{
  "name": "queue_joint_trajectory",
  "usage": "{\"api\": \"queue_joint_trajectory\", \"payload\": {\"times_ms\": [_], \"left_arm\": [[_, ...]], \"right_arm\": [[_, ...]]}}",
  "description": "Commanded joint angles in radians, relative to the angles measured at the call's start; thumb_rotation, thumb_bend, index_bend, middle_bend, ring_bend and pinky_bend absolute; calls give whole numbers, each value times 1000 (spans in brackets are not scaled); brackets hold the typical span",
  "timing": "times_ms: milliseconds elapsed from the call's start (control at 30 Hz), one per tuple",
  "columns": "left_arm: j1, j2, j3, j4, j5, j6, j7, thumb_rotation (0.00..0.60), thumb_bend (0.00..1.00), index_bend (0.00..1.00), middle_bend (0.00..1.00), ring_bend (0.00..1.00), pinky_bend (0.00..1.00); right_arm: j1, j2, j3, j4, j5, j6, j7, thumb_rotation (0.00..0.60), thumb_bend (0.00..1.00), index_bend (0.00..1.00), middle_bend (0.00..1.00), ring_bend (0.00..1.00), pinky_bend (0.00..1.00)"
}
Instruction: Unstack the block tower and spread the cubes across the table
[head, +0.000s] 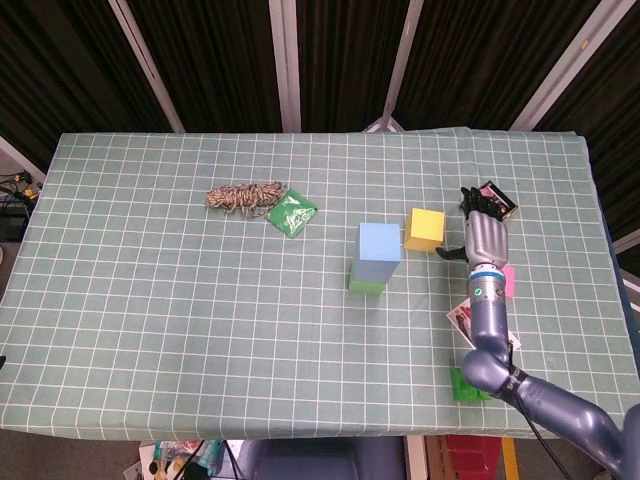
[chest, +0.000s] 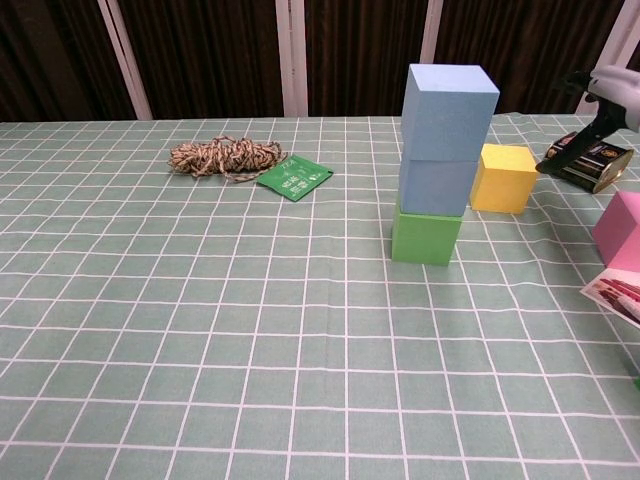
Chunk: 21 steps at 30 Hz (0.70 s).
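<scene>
The tower stands mid-table: a blue cube on a second blue cube on a green cube; the head view shows its blue top and green base. A yellow cube sits alone on the cloth just right of the tower. My right hand hovers to the right of the yellow cube, apart from it, fingers spread and holding nothing. A pink cube lies further right, partly hidden behind my wrist. My left hand is out of sight.
A black packet lies behind my right hand. A photo card and a small green block sit near the front right edge. A rope bundle and green sachet lie at the back left.
</scene>
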Motion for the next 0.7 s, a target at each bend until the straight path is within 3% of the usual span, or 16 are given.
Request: {"api": "queue_joint_trajectory", "payload": {"times_ms": [33, 167, 333, 533, 700], "left_arm": [[1, 3, -4, 0, -9, -1, -12, 600, 194, 167, 0, 0, 80], [6, 12, -9, 2, -16, 4, -35, 600, 194, 167, 0, 0, 80], [10, 17, -6, 4, -10, 6, -45, 600, 194, 167, 0, 0, 80], [12, 20, -7, 5, -10, 10, -57, 600, 194, 167, 0, 0, 80], [13, 21, -14, 6, -22, 12, -62, 600, 194, 167, 0, 0, 80]], "right_arm": [[-106, 217, -33, -242, -18, -168, 104, 600, 154, 0, 0, 0, 0], [-155, 364, -61, -375, -91, -325, 206, 600, 154, 0, 0, 0, 0], [-185, 430, -52, -458, -196, -410, 338, 600, 154, 0, 0, 0, 0], [-191, 421, -37, -471, -303, -404, 444, 600, 154, 0, 0, 0, 0], [-171, 372, -39, -461, -319, -331, 475, 600, 154, 0, 0, 0, 0]]}}
